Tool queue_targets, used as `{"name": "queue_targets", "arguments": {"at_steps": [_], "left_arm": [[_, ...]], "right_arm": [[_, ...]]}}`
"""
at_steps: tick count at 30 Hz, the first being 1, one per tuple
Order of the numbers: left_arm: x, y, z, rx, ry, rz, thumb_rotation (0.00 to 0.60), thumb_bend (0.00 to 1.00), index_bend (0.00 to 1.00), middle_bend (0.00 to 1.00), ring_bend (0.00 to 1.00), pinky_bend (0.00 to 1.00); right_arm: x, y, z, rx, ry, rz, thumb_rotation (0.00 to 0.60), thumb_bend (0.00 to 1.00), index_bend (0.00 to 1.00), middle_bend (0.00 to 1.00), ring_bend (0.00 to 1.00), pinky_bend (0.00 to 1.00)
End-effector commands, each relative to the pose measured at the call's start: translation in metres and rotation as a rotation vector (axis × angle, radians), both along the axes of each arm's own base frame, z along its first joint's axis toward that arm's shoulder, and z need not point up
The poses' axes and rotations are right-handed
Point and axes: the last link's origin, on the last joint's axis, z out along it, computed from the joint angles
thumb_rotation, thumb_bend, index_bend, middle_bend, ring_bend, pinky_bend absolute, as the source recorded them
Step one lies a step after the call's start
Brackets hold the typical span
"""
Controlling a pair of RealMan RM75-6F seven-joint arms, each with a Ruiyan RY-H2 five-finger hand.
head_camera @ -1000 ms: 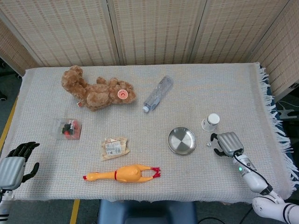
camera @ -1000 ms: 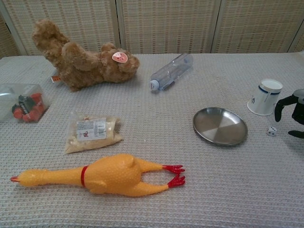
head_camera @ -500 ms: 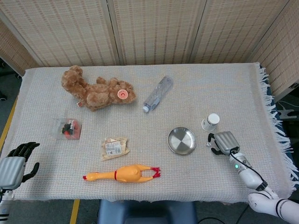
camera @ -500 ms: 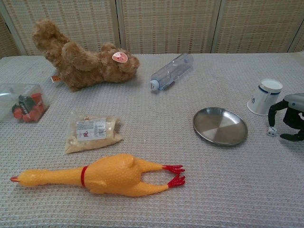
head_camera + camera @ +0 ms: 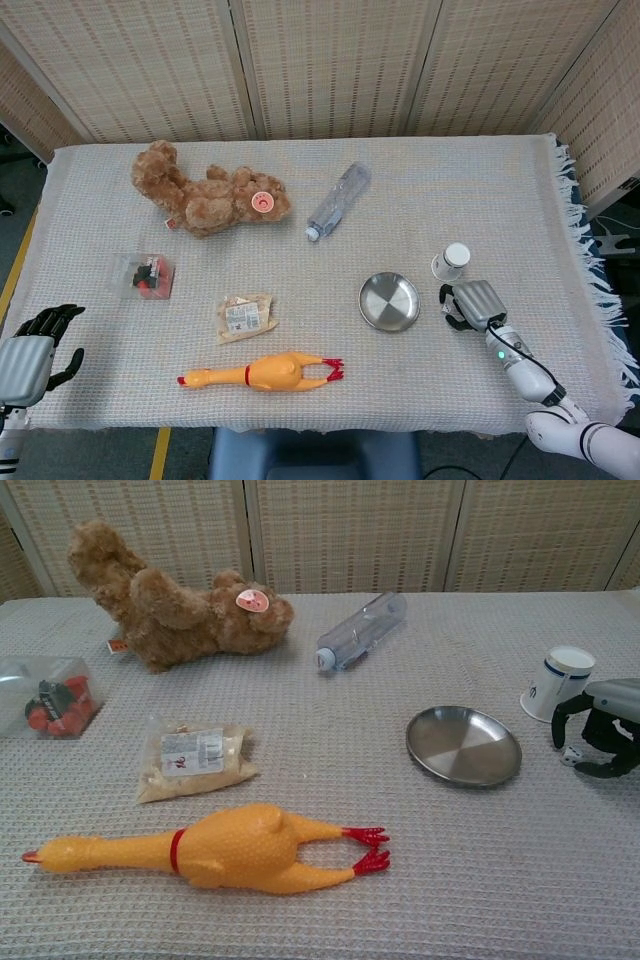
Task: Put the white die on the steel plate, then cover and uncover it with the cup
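The small white die (image 5: 570, 757) lies on the cloth just right of the steel plate (image 5: 463, 745) (image 5: 390, 301). My right hand (image 5: 597, 734) (image 5: 470, 305) hangs low over the die, its dark fingers (image 5: 557, 725) curved down on either side of it. I see no firm pinch, and the die still rests on the cloth. In the head view the hand hides the die. The white cup (image 5: 557, 685) (image 5: 451, 261) stands mouth-down just behind the hand. My left hand (image 5: 35, 350) is held above the table's near left corner, fingers apart and holding nothing.
A teddy bear (image 5: 175, 610) and a clear bottle (image 5: 360, 630) lie at the back. A snack packet (image 5: 195, 760), a rubber chicken (image 5: 225, 848) and a plastic box of red pieces (image 5: 50, 698) occupy the left half. The fringed cloth edge (image 5: 590, 290) runs down the right.
My right hand has moved left toward the plate and come down over the die, so its fingers now straddle it. The left hand has not moved.
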Motion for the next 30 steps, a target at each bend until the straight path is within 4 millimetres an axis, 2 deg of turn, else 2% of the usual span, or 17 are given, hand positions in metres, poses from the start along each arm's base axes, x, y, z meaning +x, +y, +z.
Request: {"name": "queue_targets", "arguments": {"at_steps": [1,8,14,30], "left_arm": [[0.0001,-0.0002,0.0004,0.000,0.000,-0.001,0.600,0.40,0.20,0.18,0.17,0.30],[0.0000,-0.0002,0.0003,0.000,-0.001,-0.001,0.600,0.40,0.20,0.18,0.17,0.30],[-0.0002,0.0002,0.0000,-0.001,0.000,0.001,0.600,0.40,0.20,0.18,0.17,0.30],[0.0002,-0.0001,0.0002,-0.001,-0.001,-0.003,0.600,0.40,0.20,0.18,0.17,0.30]], "right_arm": [[0.0000,0.0000,-0.0021,0.005,-0.005,0.002,0.600,0.22,0.45,0.87,0.76,0.99],[0.0011,0.0002,-0.0005,-0.018,-0.022,0.019,0.600,0.22,0.54,0.89,0.78,1.00],[0.0028,0.0019,0.0036,-0.033,-0.007,0.036,0.600,0.22,0.56,0.89,0.78,1.00],[-0.0009,0.0036,0.0023,-0.039,0.041,0.019,0.600,0.22,0.46,0.89,0.78,1.00]]}}
